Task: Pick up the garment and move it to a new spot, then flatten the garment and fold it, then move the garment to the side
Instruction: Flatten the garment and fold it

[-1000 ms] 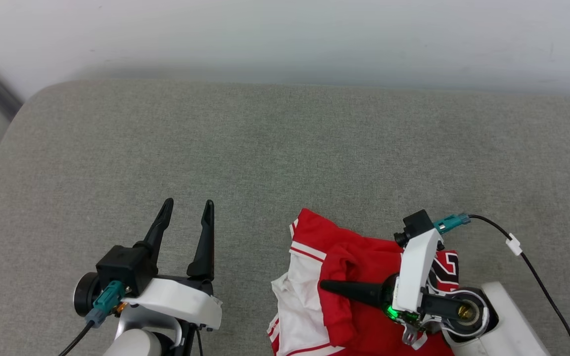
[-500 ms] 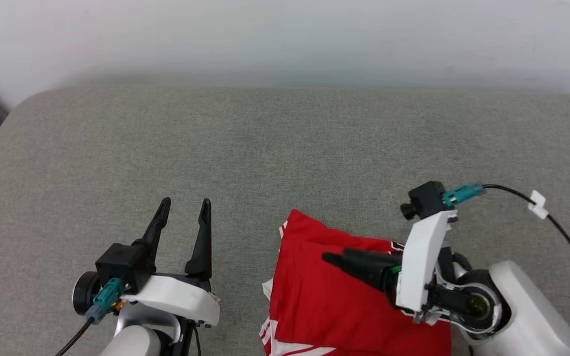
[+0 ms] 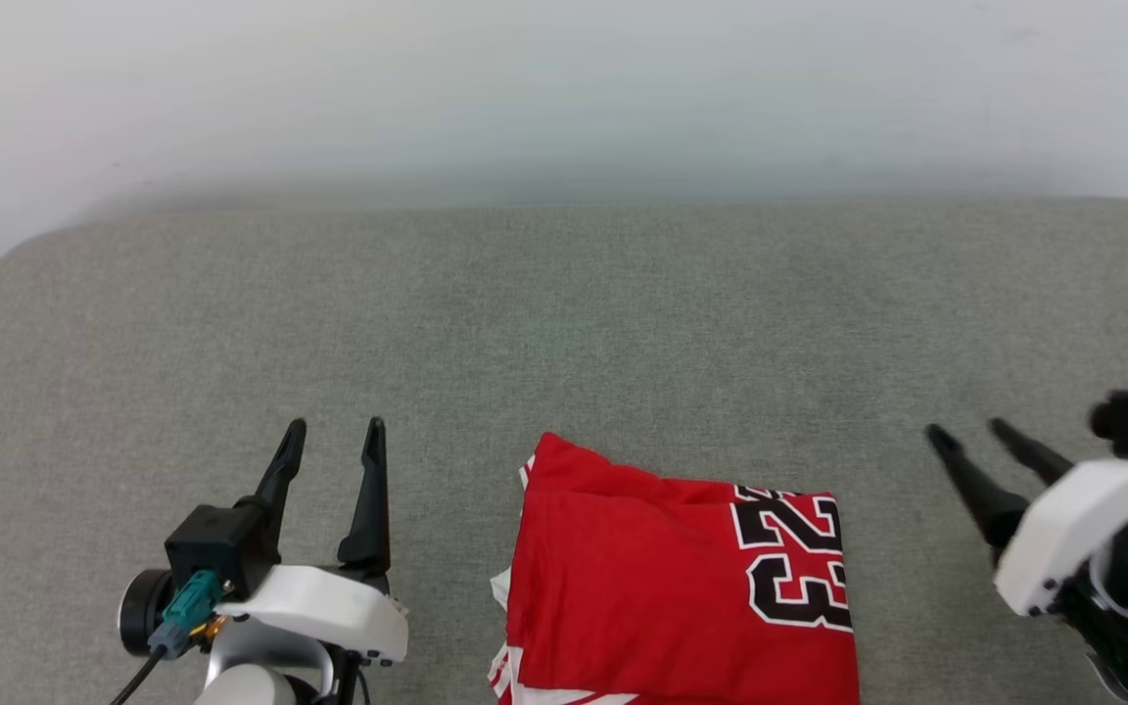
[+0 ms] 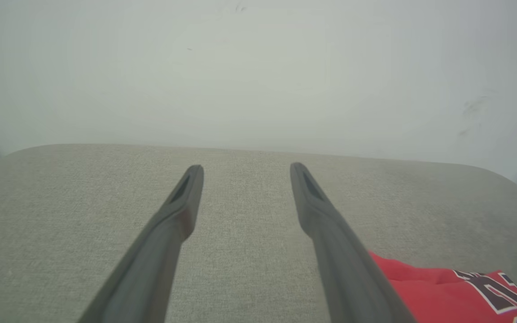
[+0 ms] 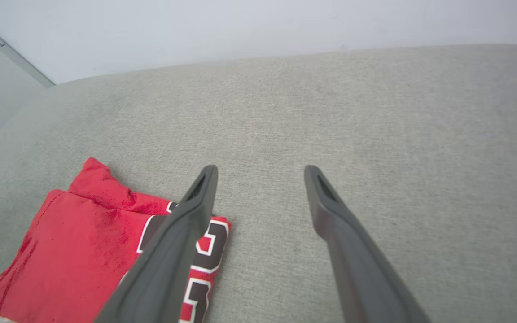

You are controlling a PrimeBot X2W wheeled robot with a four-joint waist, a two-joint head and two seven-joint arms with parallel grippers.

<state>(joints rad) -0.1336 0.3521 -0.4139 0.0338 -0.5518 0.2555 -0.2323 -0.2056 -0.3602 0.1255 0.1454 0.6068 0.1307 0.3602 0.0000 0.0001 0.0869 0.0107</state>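
1 garment (image 3: 642, 578) on gray cushion (image 3: 564, 323), nr wall (image 3: 564, 88)

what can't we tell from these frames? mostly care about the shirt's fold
- Head view: the garment runs off the bottom edge, so its near edge and the white layers there cannot be judged.
- Right wrist view: the right hand covers part of the number patch, and the digits are unreadable there.
- Left wrist view: the left hand and the frame edges cut off most of the garment.
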